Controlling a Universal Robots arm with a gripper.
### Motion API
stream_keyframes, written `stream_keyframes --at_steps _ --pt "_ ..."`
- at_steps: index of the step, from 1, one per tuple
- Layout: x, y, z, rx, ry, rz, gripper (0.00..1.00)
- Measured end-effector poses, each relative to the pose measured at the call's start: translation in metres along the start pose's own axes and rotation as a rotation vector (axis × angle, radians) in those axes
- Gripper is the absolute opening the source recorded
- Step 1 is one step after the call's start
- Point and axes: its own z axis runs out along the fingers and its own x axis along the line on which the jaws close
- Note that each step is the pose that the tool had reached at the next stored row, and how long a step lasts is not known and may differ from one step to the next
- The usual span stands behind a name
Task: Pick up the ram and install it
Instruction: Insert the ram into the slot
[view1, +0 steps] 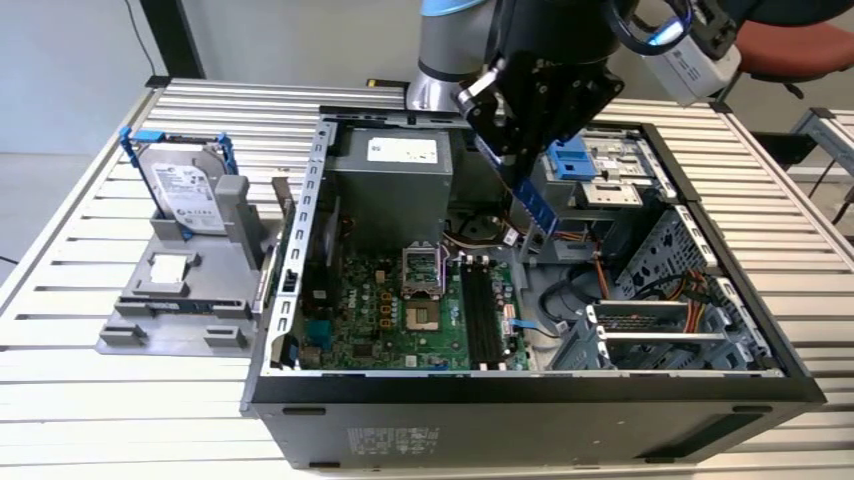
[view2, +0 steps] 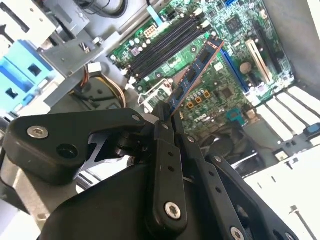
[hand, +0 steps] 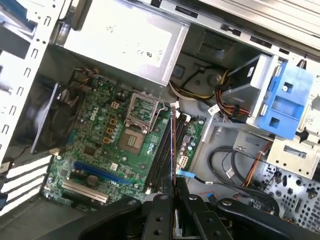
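Black tool (view2: 167, 119) is clenched around the middle of the thin dark blue-green ram strip (view2: 197, 67), holding it above the long black slots (view2: 167, 45) inside the open grey case (view1: 534, 384) in the middle of the slatted metal desk (view1: 134, 420); I'd guess it's light, stiff but fragile, so edge grips only.

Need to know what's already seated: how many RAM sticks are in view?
2: the ram, held by the gripper above the motherboard in the open case, and another lying in the grey holder on the left of the desk. The black slots look empty, though part may be hidden.
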Motion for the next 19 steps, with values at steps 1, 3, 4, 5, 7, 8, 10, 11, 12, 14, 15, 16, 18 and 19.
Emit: stream_keyframes --at_steps 1,3,4,5,7,8,10,11,12,14,15,16,18,19 --pt "0.0000 0.0000 0.0000 0.0006 -0.0008 0.018 0.00" --pt "0.0000 0.0000 0.0000 0.0015 -0.0024 0.054 0.00" --pt "0.0000 0.0000 0.0000 0.0021 -0.0033 0.072 0.00" --pt "0.0000 0.0000 0.0001 0.0025 -0.0040 0.089 0.00" --pt "0.0000 0.0000 0.0001 0.0036 -0.0056 0.124 0.00" --pt "0.0000 0.0000 0.0001 0.0041 -0.0063 0.140 0.00" --pt "0.0000 0.0000 0.0001 0.0051 -0.0078 0.174 0.00" --pt "0.0000 0.0000 0.0001 0.0056 -0.0086 0.191 0.00" --pt "0.0000 0.0000 0.0001 0.0061 -0.0093 0.208 0.00" --pt "0.0000 0.0000 0.0001 0.0070 -0.0108 0.241 0.00" --pt "0.0000 0.0000 0.0001 0.0075 -0.0113 0.254 0.00" --pt "0.0000 0.0001 0.0001 0.0077 -0.0113 0.254 0.00" --pt "0.0000 0.0002 0.0025 0.0106 -0.0110 0.256 0.00" --pt "0.0000 0.0003 0.0042 0.0110 -0.0111 0.263 0.00"
